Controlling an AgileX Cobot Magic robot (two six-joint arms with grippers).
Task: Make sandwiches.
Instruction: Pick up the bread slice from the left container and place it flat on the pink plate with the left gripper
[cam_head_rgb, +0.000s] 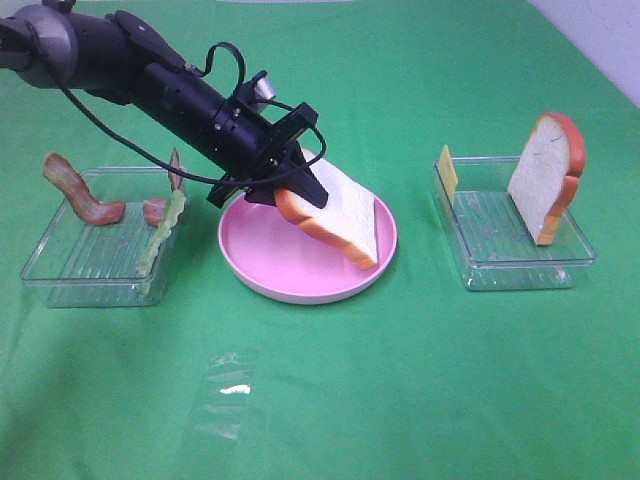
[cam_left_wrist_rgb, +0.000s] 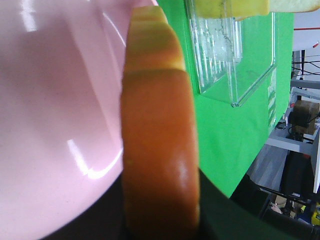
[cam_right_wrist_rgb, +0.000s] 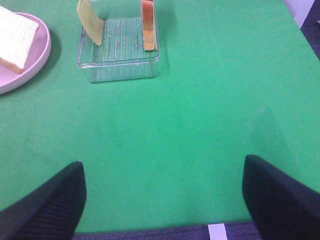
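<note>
1. At the near edge of the table, the right gripper (cam_right_wrist_rgb: 162, 197) hangs over bare green cloth, jaws spread wide, holding nothing.
2. Mid-table, the pink plate (cam_head_rgb: 300, 290) receives the first bread slice (cam_head_rgb: 345, 215). The slice is tilted; its low corner appears to rest at the plate's right rim.
3. The left gripper (cam_head_rgb: 305, 190) is clamped on the crust of the raised end.
4. Judgement: lower that end until the slice lies flat and central, then release. Letting go early risks it sliding over the rim.
5. Farther out, the left tray (cam_head_rgb: 60, 275) holds bacon (cam_head_rgb: 75, 190) and lettuce (cam_head_rgb: 165, 230). The right tray (cam_head_rgb: 520, 270) holds cheese (cam_head_rgb: 447, 172) and the second slice (cam_head_rgb: 548, 175), upright.
</note>
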